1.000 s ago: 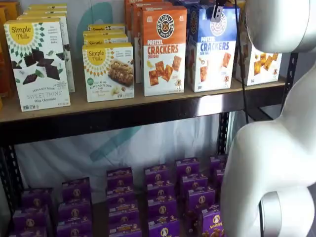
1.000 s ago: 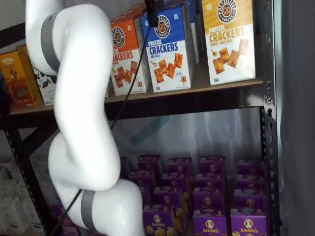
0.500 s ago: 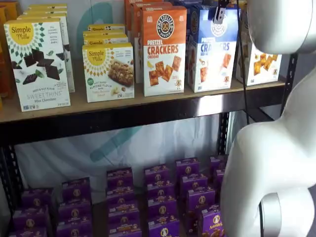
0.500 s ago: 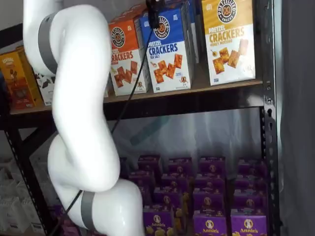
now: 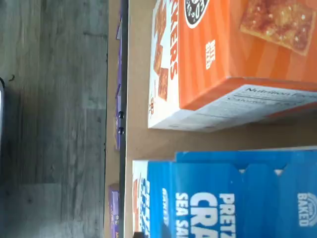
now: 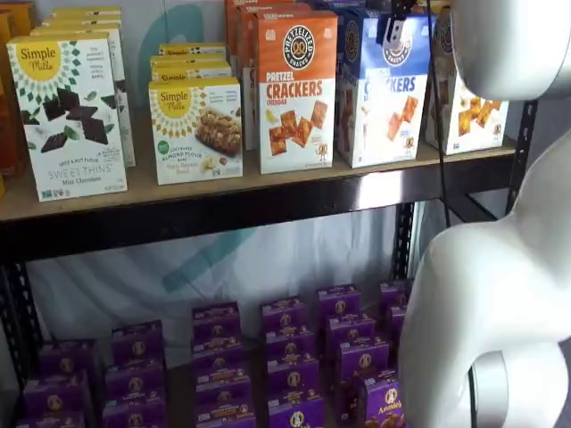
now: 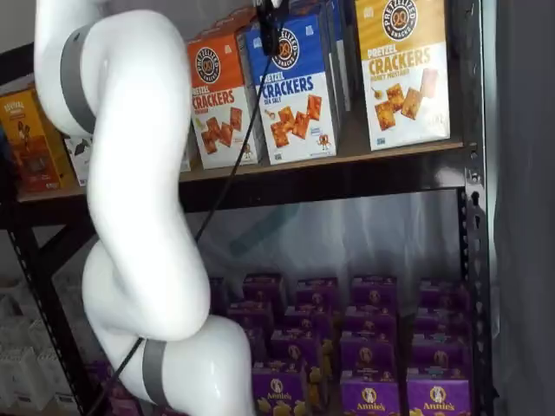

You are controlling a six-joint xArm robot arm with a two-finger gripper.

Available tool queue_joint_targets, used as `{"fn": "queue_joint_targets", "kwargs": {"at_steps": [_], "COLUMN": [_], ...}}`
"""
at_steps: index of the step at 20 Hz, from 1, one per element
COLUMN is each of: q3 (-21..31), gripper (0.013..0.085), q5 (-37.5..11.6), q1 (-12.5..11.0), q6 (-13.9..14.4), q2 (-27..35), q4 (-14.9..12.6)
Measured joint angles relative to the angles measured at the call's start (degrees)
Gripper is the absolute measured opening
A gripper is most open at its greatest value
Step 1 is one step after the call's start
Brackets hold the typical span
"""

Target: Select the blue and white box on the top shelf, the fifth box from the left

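The blue and white box (image 6: 384,98) stands on the top shelf (image 6: 223,192) between an orange box and a yellow one, turned slightly out of line. It also shows in a shelf view (image 7: 299,95), and its blue top shows in the wrist view (image 5: 233,198). My gripper (image 6: 393,31) hangs from the top edge at the box's upper front, with its cable beside it. Only one black finger shows, lying on the box's front face in both shelf views (image 7: 270,39). The box has shifted along with it, so I read the gripper as shut on the box.
The orange cheddar box (image 6: 297,89) stands close on the left and the yellow box (image 6: 468,111) close on the right. Simple Mills boxes (image 6: 67,116) fill the shelf's left part. Small purple boxes (image 6: 285,357) fill the lower level. My white arm (image 6: 491,294) blocks the right side.
The blue and white box has turned and shifted a little with the finger on it. The arm has swung slightly to the left in one shelf view.
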Motion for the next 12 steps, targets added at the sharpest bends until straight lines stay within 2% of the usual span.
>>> {"fn": "queue_joint_targets", "kwargs": {"at_steps": [3, 10, 12], "q3": [0.12, 0.41, 0.33], "gripper": [0.0690, 0.0690, 0.0610], "q5": [-0.08, -0.33, -0.30], "q1": [-0.03, -0.05, -0.12], "q6": [-0.02, -0.03, -0.01], "q2": [-0.07, -0.29, -0.29], "q4": [0.06, 0.20, 0.39]}}
